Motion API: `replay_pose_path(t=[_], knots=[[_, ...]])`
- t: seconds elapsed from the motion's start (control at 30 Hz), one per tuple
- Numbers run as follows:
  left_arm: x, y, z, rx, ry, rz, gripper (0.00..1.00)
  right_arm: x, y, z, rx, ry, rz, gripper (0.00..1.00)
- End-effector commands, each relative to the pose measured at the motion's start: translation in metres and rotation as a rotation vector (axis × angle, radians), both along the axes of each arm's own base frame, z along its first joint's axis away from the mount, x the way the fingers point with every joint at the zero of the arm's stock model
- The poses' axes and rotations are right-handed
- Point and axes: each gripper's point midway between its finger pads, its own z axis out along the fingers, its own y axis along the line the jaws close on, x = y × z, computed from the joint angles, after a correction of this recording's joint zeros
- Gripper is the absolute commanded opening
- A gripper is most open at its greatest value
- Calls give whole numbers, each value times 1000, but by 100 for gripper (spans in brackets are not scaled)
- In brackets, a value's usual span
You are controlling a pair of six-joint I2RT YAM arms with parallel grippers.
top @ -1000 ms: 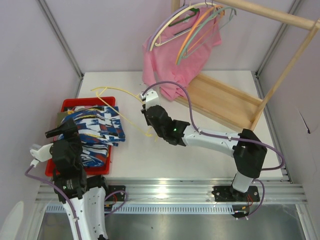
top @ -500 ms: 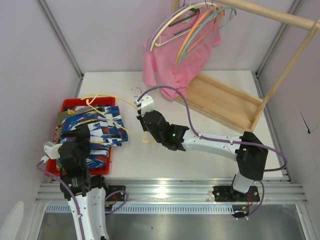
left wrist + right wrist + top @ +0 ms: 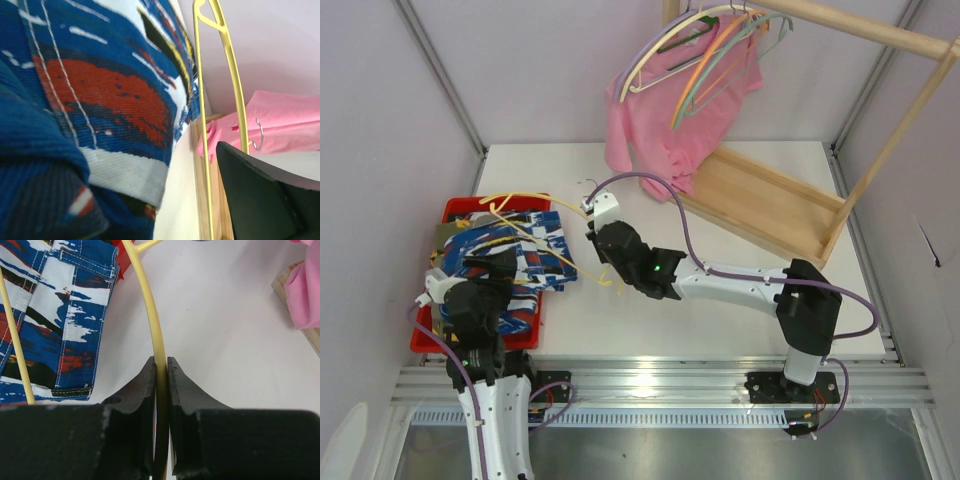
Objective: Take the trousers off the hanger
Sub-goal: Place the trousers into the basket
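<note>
The blue, white and red print trousers (image 3: 535, 258) lie heaped on the red tray (image 3: 455, 212). A yellow hanger (image 3: 535, 232) is held slanted above them, its lower end reaching over the white table. My right gripper (image 3: 161, 362) is shut on the hanger's (image 3: 145, 295) thin bar, just right of the trousers (image 3: 55, 315). My left gripper (image 3: 488, 272) hovers open at the near edge of the heap. In the left wrist view the fabric (image 3: 100, 100) fills the left side and hides one finger. The other finger (image 3: 265, 200) stands apart from the cloth, with the hanger (image 3: 231, 75) beyond it.
A pink T-shirt (image 3: 670, 120) hangs with several coloured hangers from the wooden rail (image 3: 860, 30). The rack's wooden base (image 3: 770, 200) occupies the table's back right. Olive-patterned cloth (image 3: 444, 236) shows at the tray's left edge. Frame posts and white walls enclose the table.
My right gripper has carried the hanger leftward toward the tray. My left gripper has opened wider and moved right, in against the trousers' near edge.
</note>
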Motion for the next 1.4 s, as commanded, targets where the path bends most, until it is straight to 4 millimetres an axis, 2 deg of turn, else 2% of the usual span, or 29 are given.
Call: replay_pose_path(t=[0.0,0.13,0.27,0.4,0.57,0.67,0.7,0.77,0.8,0.87,0.9,1.0,1.13,1.17,1.23,1.27,1.37], knots=[[5,-25,-7,-31,-32,-131,100,4,15,34,105,-36,-5,0],[2,-34,-16,-58,-29,-156,99,5,19,30,98,-31,-1,0],[2,-37,-8,-51,-52,-172,99,6,23,30,100,-25,1,0],[16,-38,-9,-64,-69,-181,99,7,23,32,100,-32,-1,0],[24,-53,-9,-71,-62,-208,99,10,22,32,88,-39,-13,0],[24,-61,4,-69,-94,-208,88,11,22,30,86,-37,-12,0],[25,-61,5,-76,-99,-201,74,12,21,29,83,-37,-18,0],[27,-61,3,-80,-98,-187,59,13,19,29,84,-33,-20,0],[27,-61,2,-88,-97,-183,46,15,18,28,78,-32,-25,0],[29,-57,-2,-85,-88,-162,30,17,15,26,72,-29,-31,0],[29,-54,-4,-78,-78,-147,16,18,13,27,70,-29,-34,0],[25,-38,5,-51,-83,-63,0,22,5,26,60,-27,-47,0],[12,-14,24,22,-79,40,0,29,-6,32,62,-32,-69,0],[9,-11,39,29,-103,55,0,32,-9,35,67,-35,-74,0],[5,-5,41,55,-85,77,0,35,-13,43,71,-44,-80,0],[3,-3,52,59,-102,86,0,38,-15,48,79,-50,-88,0],[-1,4,52,89,-69,115,0,45,-22,64,90,-72,-100,0]])
